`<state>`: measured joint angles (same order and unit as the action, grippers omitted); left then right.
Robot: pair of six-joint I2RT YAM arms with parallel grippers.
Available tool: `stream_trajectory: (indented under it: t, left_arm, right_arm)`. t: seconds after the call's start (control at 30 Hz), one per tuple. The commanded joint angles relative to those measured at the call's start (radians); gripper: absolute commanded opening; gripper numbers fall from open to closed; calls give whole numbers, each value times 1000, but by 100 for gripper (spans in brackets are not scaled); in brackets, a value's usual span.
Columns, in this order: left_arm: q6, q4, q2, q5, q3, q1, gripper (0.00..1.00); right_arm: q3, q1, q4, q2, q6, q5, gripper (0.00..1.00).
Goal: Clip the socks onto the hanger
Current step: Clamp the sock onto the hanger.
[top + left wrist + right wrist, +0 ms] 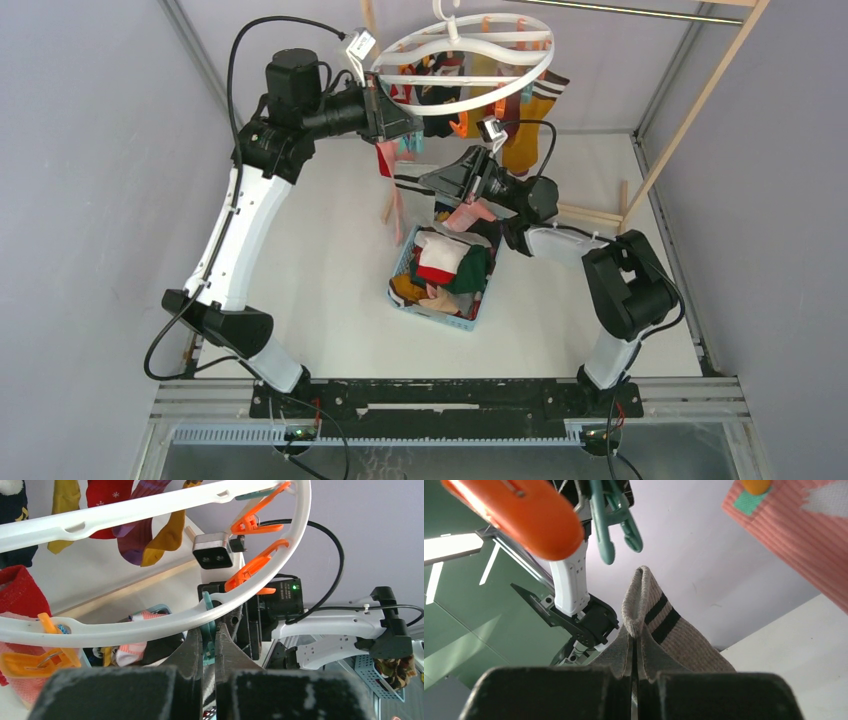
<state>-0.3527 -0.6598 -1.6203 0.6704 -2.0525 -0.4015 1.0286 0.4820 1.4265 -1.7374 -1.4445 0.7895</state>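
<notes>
The left gripper (210, 639) reaches up to the near rim of the hanger (150, 510), its jaws squeezed onto a teal clip (207, 607) that hangs from the white ring. Left of it, an orange clip (30, 661) bites a pink sock (22, 685), with a red sock (20, 592) just behind. On the far side of the ring more socks hang in a row, a striped mustard sock (530, 115) among them.

Just below the ring, the right gripper (634, 637) has its jaws clenched on a grey sock (649, 607) with two black stripes. The cuff points up toward the teal clip, close under it but not touching.

Lower down on the table (320, 250) sits a light-blue basket (436, 317) with slotted sides, between the two arms and nearer the right one. It is heaped with socks:
- a white and red one (440, 258) lies on top
- a dark green one (472, 270) lies at its right
- a yellow one (405, 288) lies at the left edge
- a pale pink one (440, 298) lies toward the near rim

At the far right a wooden frame (700, 100) stands along the table's side
</notes>
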Motion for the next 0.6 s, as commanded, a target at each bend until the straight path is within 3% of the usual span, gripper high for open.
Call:
stream_trajectory:
  t: [0.0, 0.57]
  left_arm:
    - [-23, 12, 19, 73, -3, 5, 0]
    - [-31, 26, 13, 117, 11, 10, 0]
  right_arm:
    - [64, -6, 89, -13, -36, -33, 0]
    - [111, -34, 89, -47, -59, -44, 0]
